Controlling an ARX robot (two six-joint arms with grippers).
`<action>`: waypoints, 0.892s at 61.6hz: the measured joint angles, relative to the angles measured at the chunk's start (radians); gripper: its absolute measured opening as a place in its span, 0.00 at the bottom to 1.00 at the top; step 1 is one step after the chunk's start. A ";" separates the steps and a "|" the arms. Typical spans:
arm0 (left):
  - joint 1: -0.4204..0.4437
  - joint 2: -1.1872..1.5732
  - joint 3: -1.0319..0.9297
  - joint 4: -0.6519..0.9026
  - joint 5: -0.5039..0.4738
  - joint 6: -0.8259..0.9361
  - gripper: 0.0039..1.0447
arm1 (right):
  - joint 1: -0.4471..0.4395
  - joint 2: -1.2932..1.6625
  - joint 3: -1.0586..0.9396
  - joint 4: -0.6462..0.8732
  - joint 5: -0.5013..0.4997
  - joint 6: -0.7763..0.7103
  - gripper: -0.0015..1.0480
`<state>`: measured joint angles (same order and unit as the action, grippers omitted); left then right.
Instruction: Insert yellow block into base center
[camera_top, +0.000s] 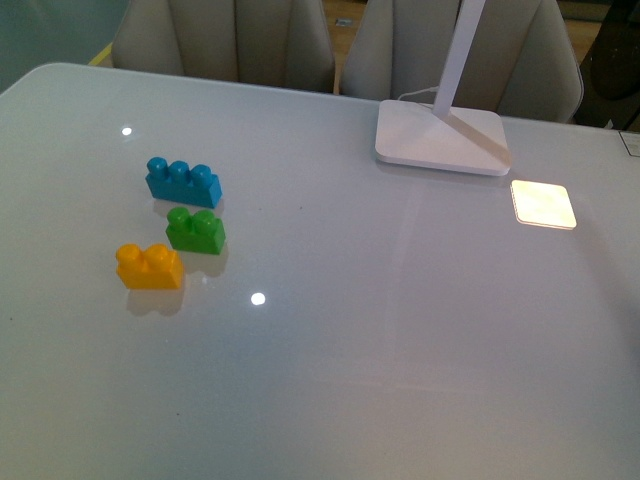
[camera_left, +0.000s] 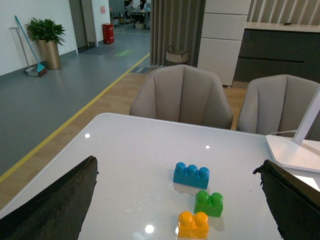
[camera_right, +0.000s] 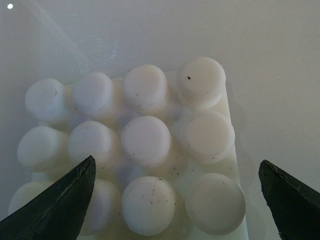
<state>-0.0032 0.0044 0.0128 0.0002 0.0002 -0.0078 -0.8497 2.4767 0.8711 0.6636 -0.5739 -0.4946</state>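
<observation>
On the glossy white table (camera_top: 400, 350), the yellow block (camera_left: 194, 225) sat just beside the green brick (camera_left: 209, 203). It lay ahead of the wide-open left gripper (camera_left: 177, 165), long axis spanning finger to finger. The right gripper (camera_right: 176, 162), also open, hovered over the base (camera_right: 145, 145).

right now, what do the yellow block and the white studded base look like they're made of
yellow block: looks like moulded plastic, smooth and slightly glossy, with rounded studs and even orange-yellow colour. base: likely plastic too, white and faintly translucent, matte rather than shiny, its studs carrying small dark specks and scuffs.
</observation>
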 joint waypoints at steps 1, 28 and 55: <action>0.000 0.000 0.000 0.000 0.000 0.000 0.93 | 0.004 -0.002 -0.005 0.000 0.002 0.006 0.91; 0.000 0.000 0.000 0.000 0.000 0.000 0.93 | 0.111 -0.017 -0.097 0.091 0.101 0.165 0.92; 0.000 0.000 0.000 0.000 0.000 0.000 0.93 | 0.314 -0.015 -0.208 0.225 0.213 0.338 0.92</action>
<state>-0.0032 0.0044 0.0128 0.0002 -0.0002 -0.0082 -0.5358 2.4615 0.6628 0.8886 -0.3607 -0.1562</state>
